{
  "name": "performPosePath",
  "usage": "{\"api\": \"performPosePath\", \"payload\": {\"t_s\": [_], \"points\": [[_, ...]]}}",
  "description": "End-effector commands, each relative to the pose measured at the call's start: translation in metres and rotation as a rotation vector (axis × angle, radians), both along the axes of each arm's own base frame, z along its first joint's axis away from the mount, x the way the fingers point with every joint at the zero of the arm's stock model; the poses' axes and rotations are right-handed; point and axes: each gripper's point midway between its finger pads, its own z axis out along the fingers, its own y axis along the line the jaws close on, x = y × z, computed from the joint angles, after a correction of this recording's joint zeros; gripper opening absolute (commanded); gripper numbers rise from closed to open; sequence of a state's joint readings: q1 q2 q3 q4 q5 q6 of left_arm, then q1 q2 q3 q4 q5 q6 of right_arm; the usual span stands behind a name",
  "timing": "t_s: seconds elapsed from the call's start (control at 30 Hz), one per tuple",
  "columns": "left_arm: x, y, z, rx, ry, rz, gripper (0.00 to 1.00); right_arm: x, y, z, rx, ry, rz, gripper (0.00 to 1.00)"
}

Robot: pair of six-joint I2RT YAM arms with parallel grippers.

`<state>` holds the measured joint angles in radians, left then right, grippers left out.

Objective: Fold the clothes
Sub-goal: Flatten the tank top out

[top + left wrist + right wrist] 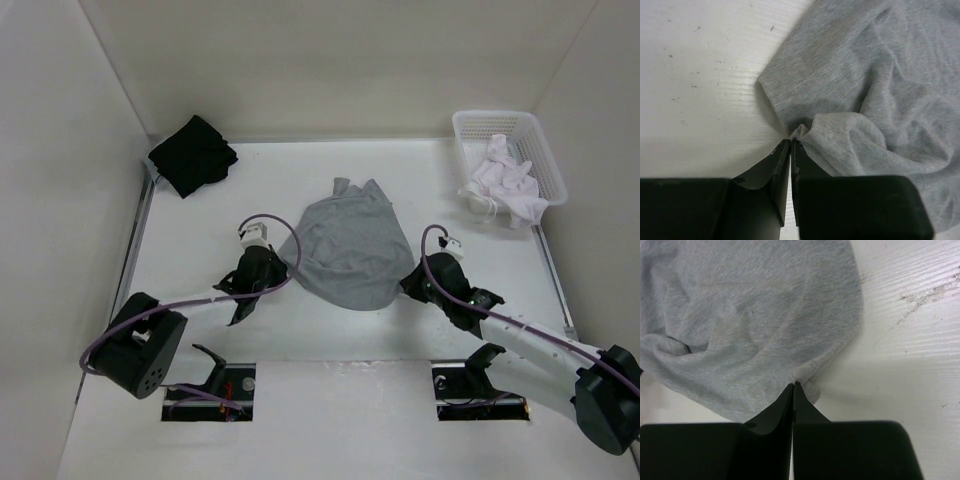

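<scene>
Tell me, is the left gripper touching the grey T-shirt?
Touching. In the left wrist view the left gripper is closed on a puckered edge of the grey T-shirt, and the fabric bunches right at its fingertips with no gap.

The T-shirt (345, 250) is soft, matt, heather-grey knit cloth. The worktop (700, 75) under it is white, matt, finely ridged and scuffed. At the T-shirt's edges, the left hand (790, 142) and right hand (793, 385) look smooth, dull-black plastic.

heather-grey t-shirt (345, 250), rumpled and bunched, mid-table, edges pinched at left and right
</scene>
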<state>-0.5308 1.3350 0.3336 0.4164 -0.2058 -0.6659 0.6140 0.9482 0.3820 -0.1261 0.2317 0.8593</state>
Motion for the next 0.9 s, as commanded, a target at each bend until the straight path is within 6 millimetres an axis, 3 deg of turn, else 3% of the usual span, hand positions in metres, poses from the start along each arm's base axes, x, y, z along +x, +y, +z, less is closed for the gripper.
{"api": "performPosePath", "payload": {"t_s": [0.0,0.2,0.3,0.4,0.53,0.67,0.7,0.8,0.87], "points": [[0.015,-0.001,0.041,-0.040,-0.096,0.026,0.03,0.008,0.005,0.015,0.025,-0.058,0.011,0.01],[0.002,0.007,0.108,-0.074,-0.185,0.056,0.00,0.004,0.003,0.042,0.044,-0.109,0.019,0.00],[-0.010,0.019,0.153,-0.097,-0.266,0.079,0.00,0.000,0.000,0.066,0.057,-0.160,0.025,0.00],[-0.024,0.033,0.210,-0.144,-0.375,0.118,0.00,-0.007,0.000,0.104,0.081,-0.234,0.050,0.00],[-0.046,0.050,0.302,-0.224,-0.566,0.134,0.00,-0.029,-0.007,0.188,0.130,-0.394,0.078,0.00],[-0.080,0.069,0.390,-0.341,-0.752,0.139,0.00,-0.062,-0.029,0.287,0.215,-0.557,0.097,0.00],[-0.089,0.074,0.411,-0.372,-0.798,0.133,0.00,-0.075,-0.036,0.321,0.270,-0.608,0.114,0.00],[-0.103,0.086,0.456,-0.408,-0.911,0.137,0.00,-0.094,-0.044,0.377,0.371,-0.681,0.157,0.00],[-0.101,0.086,0.478,-0.408,-0.968,0.143,0.00,-0.092,-0.038,0.401,0.365,-0.713,0.170,0.00]]}}
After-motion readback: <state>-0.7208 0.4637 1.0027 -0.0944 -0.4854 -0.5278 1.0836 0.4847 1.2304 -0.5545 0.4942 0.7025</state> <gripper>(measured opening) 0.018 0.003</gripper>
